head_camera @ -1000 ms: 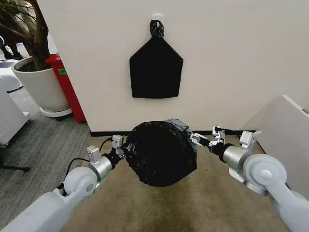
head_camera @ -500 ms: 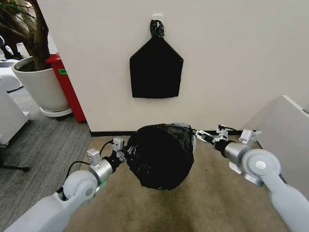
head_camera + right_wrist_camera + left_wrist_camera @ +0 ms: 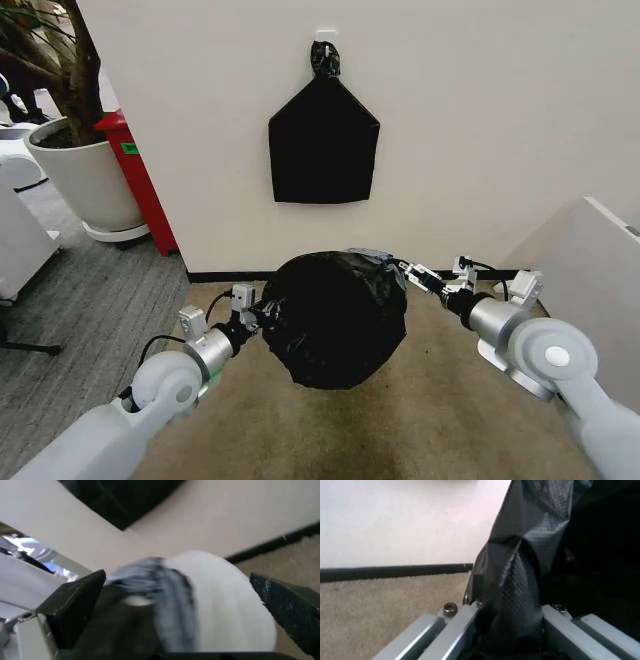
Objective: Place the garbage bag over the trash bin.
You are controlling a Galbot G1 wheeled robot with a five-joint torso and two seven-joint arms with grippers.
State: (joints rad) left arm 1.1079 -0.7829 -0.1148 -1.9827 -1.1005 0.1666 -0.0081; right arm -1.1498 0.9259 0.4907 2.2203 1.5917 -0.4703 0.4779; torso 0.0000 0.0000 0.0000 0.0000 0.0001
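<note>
Garbage bag (image 3: 335,318) over trash bin (image 3: 220,603), standing upright.

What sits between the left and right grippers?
In the head view, the crinkly black plastic garbage bag spans from left gripper to right gripper.

The bag (image 3: 335,318) is thin black plastic, glossy and crinkled; in the left wrist view (image 3: 520,573) its film shows a fine dotted emboss and grey sheen where it folds. The bin (image 3: 220,603) is smooth cream-white plastic. The left gripper (image 3: 510,630) has brushed metal rails with small screws. The flat black bag (image 3: 323,142) on the wall looks matt and smooth. The carpet (image 3: 440,420) is short, rough beige pile.
</note>
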